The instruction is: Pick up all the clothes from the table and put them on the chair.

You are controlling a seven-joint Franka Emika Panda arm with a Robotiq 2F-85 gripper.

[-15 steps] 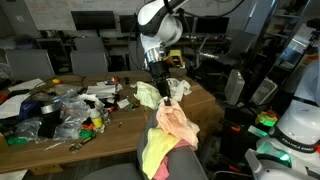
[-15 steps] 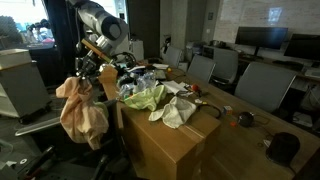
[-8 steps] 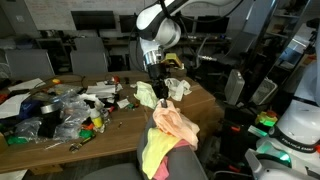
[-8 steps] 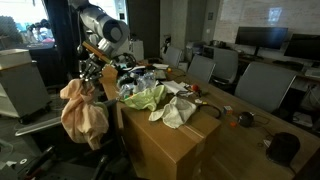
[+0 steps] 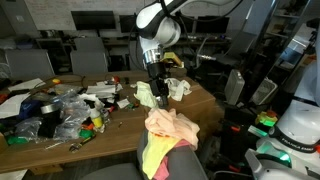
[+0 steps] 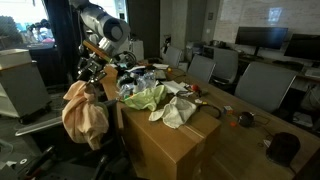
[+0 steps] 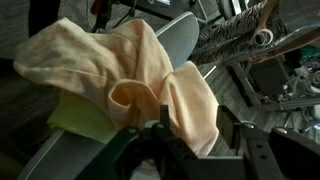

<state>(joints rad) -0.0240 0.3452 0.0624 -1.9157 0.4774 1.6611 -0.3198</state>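
Observation:
A peach-orange garment (image 5: 166,127) (image 6: 85,110) (image 7: 120,70) is draped over the grey chair (image 5: 188,165) (image 7: 186,38), on top of a yellow-green piece (image 5: 151,156) (image 7: 85,118). My gripper (image 5: 160,99) (image 6: 90,72) (image 7: 196,125) hangs just above the pile. Its jaws stand apart, and the peach fabric sags loose between and below them. On the wooden table (image 5: 203,101) (image 6: 170,145) lie a pale yellow-green garment (image 5: 147,94) (image 6: 143,98) and a white one (image 5: 178,88) (image 6: 178,110), near the edge by the chair.
Clear plastic bags and small colourful odds and ends (image 5: 70,110) cover the table's other half. Darker office chairs (image 5: 90,52) (image 6: 262,85) and desks with monitors (image 6: 265,38) stand behind. White equipment (image 5: 300,120) stands beside the chair, and a dark round object (image 6: 285,148) lies on the table.
The jaws have parted and the peach-orange garment has slumped down onto the chair. The arm has hardly moved.

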